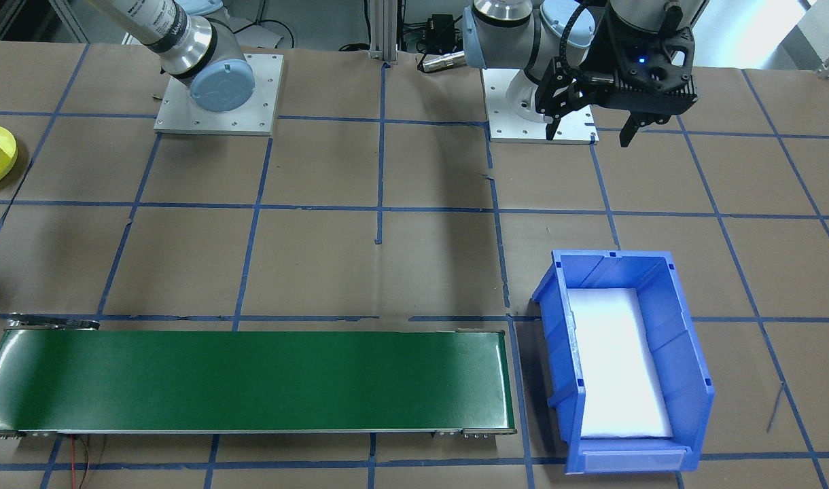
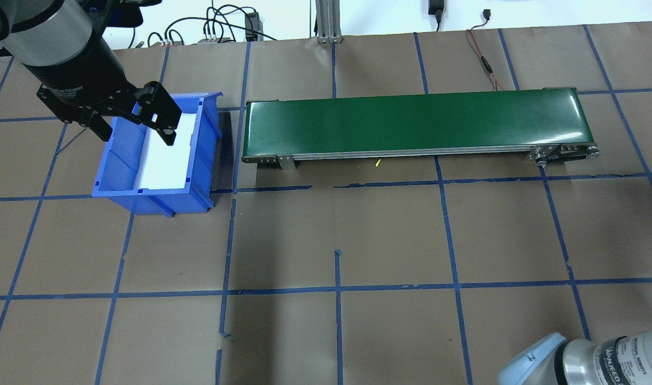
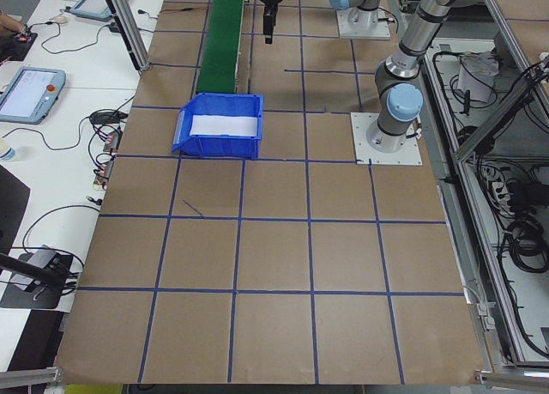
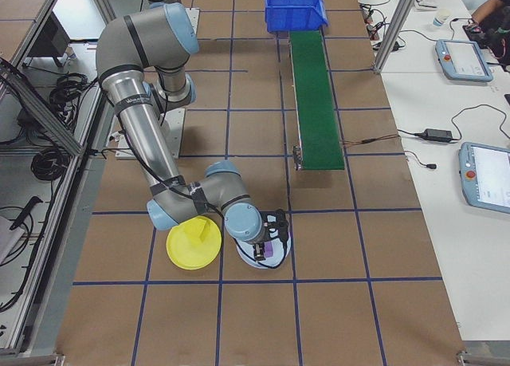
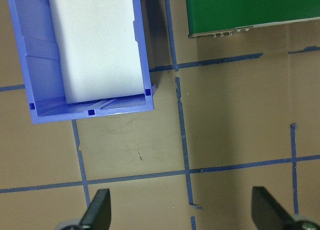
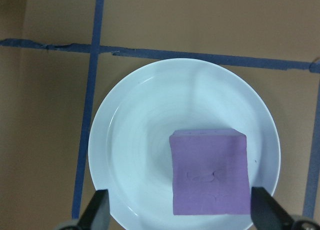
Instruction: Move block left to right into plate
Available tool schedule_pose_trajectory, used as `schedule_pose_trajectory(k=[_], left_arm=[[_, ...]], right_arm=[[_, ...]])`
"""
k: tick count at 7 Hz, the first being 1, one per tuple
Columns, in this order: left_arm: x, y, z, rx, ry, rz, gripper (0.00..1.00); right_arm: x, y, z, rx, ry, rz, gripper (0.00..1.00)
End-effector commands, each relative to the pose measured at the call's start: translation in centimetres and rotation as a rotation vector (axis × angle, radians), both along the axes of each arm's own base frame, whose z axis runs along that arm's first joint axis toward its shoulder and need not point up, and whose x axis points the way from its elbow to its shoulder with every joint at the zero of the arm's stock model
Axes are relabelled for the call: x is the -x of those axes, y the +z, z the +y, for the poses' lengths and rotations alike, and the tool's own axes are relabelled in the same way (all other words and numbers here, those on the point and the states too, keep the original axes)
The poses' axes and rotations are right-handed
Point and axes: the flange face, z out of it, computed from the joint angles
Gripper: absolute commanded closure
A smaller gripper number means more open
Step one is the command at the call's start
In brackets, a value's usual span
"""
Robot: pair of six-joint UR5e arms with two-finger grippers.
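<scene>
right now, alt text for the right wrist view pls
A purple block sits in a white plate, right of its centre, seen from straight above. The right gripper is open, its jaws at the bottom edge. Blue tape lines cross the brown table.

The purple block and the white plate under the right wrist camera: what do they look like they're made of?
The purple block looks like soft foam: matte, no glare, with faint shallow dents pressed into its top face. The white plate it lies on seems to be glossy plastic or glazed ceramic: smooth, with soft sheen along the rim and faint concentric rings. Which of the two, the view leaves open.
</scene>
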Motion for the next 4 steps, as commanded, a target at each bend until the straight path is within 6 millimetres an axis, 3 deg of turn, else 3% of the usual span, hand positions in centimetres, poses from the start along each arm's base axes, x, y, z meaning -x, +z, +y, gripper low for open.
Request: schedule_pose_trajectory(k=[1,2,3,4], left_arm=[[0.0,0.0,0.0,0.000,0.000,-0.001,0.00],[-0.1,0.1,0.0,0.001,0.002,-0.006,0.00],[-0.1,0.1,0.0,0.003,0.000,-0.007,0.00],[0.0,0.2,0.0,0.006,0.000,-0.004,0.00]], right_arm=[[-2.3,6.2,-0.3,0.018,-0.018,0.075,0.00],[-4.9,9.1,-0.9,-0.023,-0.016,0.105,0.00],[-8.4,13.2,-1.7,-0.011,-0.015,0.135,0.00],[-13.1,17.2,-1.8,-0.055,-0.052,0.149,0.00]])
